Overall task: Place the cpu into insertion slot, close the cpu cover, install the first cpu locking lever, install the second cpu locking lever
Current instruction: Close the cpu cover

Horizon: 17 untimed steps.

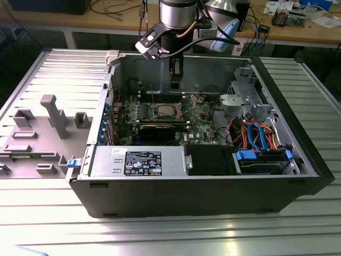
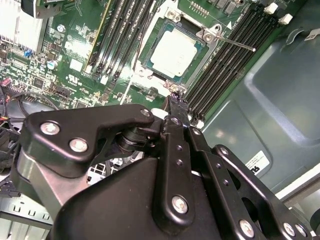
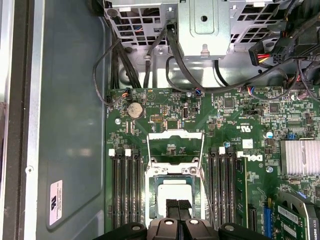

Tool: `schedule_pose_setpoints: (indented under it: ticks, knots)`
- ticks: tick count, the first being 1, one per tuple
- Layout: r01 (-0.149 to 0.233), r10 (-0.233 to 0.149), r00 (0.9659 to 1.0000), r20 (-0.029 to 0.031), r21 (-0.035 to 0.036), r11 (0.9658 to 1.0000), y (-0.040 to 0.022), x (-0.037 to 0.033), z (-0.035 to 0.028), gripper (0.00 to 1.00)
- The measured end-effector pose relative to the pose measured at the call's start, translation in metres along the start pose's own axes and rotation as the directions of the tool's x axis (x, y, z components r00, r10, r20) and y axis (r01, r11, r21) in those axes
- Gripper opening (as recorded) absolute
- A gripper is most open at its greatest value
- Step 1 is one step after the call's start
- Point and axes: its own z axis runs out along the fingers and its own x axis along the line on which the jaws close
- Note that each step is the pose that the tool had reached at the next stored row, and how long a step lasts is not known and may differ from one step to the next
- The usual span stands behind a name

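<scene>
We see the cpu (image 3: pixel 174 189) lying flat inside the slot (image 3: pixel 156 186), silver top up. The cover (image 3: pixel 175 134) stands swung open on the side of the slot away from the gripper (image 3: pixel 178 204), with board showing through its opening. Gripper fingers are pressed together with nothing between them, well above the slot and clear of it.
</scene>
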Motion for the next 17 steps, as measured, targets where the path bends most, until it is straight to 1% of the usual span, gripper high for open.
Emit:
schedule_pose_setpoints:
  ticks: [7,17]
  knots:
    - [0.0,0.0,1.0,-0.0002,0.0,1.0,0.0009,0.0,0.0001,0.11]
    - [0.0,0.0,1.0,-0.0001,0.0006,1.0,0.0047,0.0,0.0005,0.11]
